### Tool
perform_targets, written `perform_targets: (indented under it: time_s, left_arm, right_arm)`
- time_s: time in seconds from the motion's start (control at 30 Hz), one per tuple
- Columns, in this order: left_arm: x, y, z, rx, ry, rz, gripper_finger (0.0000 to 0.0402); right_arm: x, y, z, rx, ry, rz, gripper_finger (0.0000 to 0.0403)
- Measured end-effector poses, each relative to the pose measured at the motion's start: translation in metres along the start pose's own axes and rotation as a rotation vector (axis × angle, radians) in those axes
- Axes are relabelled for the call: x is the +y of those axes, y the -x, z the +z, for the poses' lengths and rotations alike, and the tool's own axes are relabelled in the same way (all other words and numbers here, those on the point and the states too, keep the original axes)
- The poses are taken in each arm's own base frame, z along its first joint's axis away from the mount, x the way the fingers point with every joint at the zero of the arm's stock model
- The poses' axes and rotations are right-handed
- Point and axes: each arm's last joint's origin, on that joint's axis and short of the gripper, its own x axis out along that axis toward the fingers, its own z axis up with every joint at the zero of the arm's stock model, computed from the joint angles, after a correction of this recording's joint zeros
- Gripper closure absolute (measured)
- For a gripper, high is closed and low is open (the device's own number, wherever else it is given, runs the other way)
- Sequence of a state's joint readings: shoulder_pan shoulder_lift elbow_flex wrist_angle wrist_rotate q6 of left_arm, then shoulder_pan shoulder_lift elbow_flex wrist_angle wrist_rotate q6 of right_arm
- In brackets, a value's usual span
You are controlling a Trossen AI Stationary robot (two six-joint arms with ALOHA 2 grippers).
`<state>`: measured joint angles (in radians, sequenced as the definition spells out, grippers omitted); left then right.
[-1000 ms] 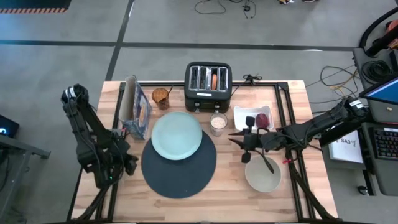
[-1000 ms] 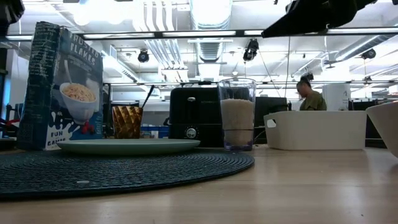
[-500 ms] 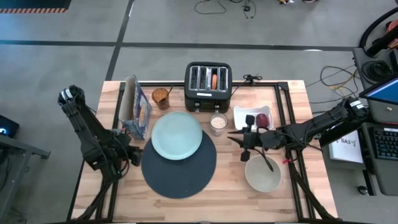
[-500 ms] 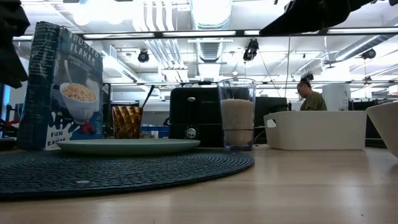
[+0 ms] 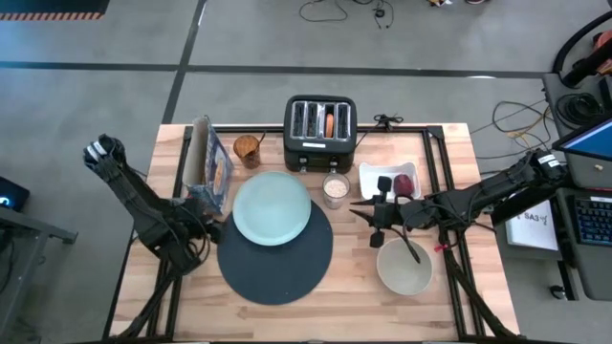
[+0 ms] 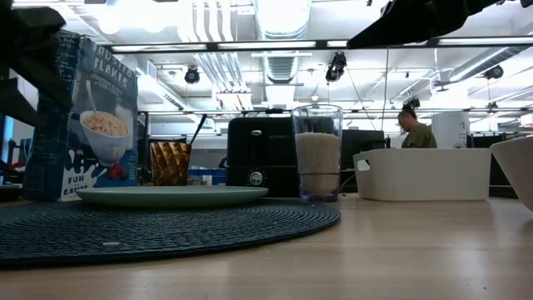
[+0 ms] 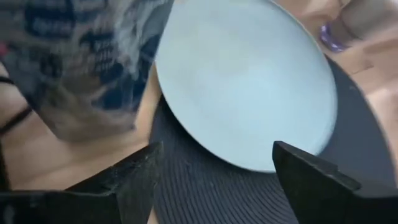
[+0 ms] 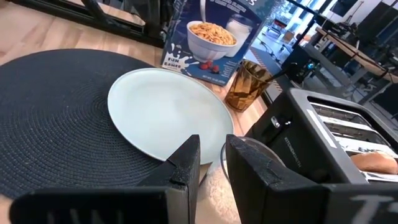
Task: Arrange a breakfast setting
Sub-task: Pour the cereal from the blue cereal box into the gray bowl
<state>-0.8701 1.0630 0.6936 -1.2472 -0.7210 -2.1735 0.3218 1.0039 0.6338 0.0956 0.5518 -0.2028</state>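
The worktop (image 5: 459, 306) was pale wood with a smooth, faintly grained face. The placemat (image 5: 277, 272) looked woven, ribbed and matt. The plate (image 5: 272, 207) had a smooth, satin glaze. The milk glass (image 6: 316, 150) was clear and glossy. The toaster (image 5: 320, 134) was black with a dull sheen. The cereal box (image 6: 79, 117) was printed card, and the amber tumbler (image 6: 170, 162) was faceted and shiny.

The high view looks straight down on the whole table, with the pale mint plate (image 5: 272, 207) near its middle. The low view sits at tabletop height close to the dark-blue placemat (image 6: 158, 229), looking level past the plate (image 6: 171, 196) toward the black toaster (image 6: 260, 155) and the room. Each wrist view looks close on that same plate (image 7: 249, 81) (image 8: 168, 115) from opposite sides.
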Motion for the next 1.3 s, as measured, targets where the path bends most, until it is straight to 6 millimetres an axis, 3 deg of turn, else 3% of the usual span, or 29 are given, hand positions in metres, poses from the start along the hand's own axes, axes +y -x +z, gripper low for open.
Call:
perform_targets:
  time_s: [0.13,0.3,0.4,0.77,0.93,1.13,1.3]
  left_arm:
    - [-0.009,0.000,-0.001,-0.013,-0.061,0.082,0.0133]
    - [-0.019,0.019,0.007,-0.035,-0.151,0.285,0.0136]
    - [-0.027,0.023,0.006,-0.020,-0.176,0.275,0.0136]
    - [-0.025,0.018,-0.006,-0.009,-0.228,0.338,0.0131]
    - [-0.026,0.016,-0.009,-0.010,-0.238,0.357,0.0099]
    - [-0.024,0.015,-0.008,-0.018,-0.216,0.362,0.0016]
    - [-0.027,0.008,-0.010,-0.086,-0.150,0.335,0.0018]
  right_arm:
    - [0.000,0.000,0.000,0.000,-0.004,0.000,0.0335]
    - [-0.002,-0.001,0.000,0.003,-0.025,-0.007,0.0335]
    - [-0.002,-0.001,0.000,0.004,-0.038,-0.008,0.0335]
    - [-0.002,-0.001,0.001,-0.012,-0.050,-0.011,0.0335]
    - [-0.002,-0.001,0.001,-0.011,-0.049,-0.010,0.0335]
    - [-0.002,-0.001,0.001,-0.010,-0.047,-0.009,0.0335]
    - [-0.002,-0.001,0.001,-0.010,-0.036,-0.010,0.0335]
